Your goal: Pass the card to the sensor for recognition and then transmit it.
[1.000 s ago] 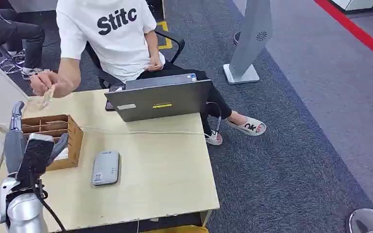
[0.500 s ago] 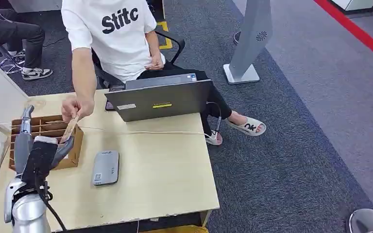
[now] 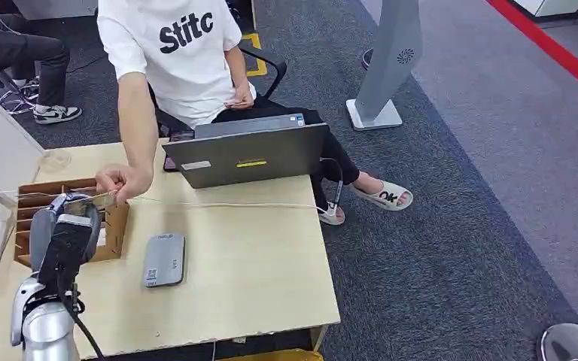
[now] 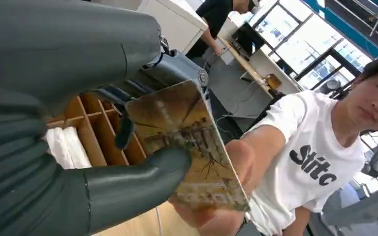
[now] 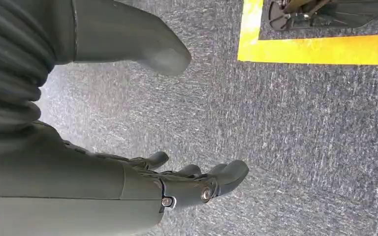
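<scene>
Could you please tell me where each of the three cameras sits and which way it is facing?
Head view: high on the body, looking down at the table; left hand shows.
Left wrist view: behind the left hand, facing the person.
Right wrist view: behind the right hand, facing the carpet.
Head and left wrist views share the card, the person and the wooden box.

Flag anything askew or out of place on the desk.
Nothing damaged or spilled. One oddity: a thin white cable runs loose across the pale wooden desk, passing between the open grey laptop and the grey card reader, where it could snag.
</scene>
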Robot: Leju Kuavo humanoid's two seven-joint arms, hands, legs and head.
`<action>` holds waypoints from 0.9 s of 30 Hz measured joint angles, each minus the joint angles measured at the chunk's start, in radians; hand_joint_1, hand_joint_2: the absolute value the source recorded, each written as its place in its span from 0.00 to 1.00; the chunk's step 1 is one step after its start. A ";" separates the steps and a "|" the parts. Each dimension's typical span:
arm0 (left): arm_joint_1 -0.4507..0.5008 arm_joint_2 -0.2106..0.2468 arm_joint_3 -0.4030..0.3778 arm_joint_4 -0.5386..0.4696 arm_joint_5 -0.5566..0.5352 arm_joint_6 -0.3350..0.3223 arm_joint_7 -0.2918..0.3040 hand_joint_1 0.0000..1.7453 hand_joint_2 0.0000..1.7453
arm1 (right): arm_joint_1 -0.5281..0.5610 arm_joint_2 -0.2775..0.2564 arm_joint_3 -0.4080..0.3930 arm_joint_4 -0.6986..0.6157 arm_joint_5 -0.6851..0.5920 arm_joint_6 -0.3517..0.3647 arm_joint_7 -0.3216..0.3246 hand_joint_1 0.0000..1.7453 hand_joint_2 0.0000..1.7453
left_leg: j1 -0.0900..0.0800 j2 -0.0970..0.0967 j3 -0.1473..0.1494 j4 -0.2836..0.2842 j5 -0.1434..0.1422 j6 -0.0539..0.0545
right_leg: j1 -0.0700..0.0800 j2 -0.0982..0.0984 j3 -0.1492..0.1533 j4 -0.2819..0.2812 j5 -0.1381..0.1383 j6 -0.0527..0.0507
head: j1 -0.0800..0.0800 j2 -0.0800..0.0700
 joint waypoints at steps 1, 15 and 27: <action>0.000 0.001 0.000 0.001 0.000 0.000 0.000 1.00 1.00 | 0.000 0.000 0.000 0.000 0.000 0.000 0.000 0.00 1.00 | 0.000 0.000 0.000 0.000 0.000 0.000 | 0.000 0.000 0.000 0.000 0.000 0.000 | 0.000 0.000; 0.041 0.016 -0.045 0.011 0.037 -0.059 -0.002 1.00 1.00 | 0.000 0.000 -0.016 0.000 0.011 0.000 0.001 0.00 1.00 | 0.000 0.000 0.000 0.000 0.000 0.000 | 0.000 0.000 0.000 0.000 0.000 0.000 | 0.000 0.000; 0.101 0.128 -0.195 0.016 -0.182 -0.030 0.159 1.00 1.00 | 0.000 0.000 -0.058 0.000 0.018 -0.002 0.005 0.00 1.00 | 0.000 0.000 0.000 0.000 0.000 0.000 | 0.000 0.000 0.000 0.000 0.000 0.000 | 0.000 0.000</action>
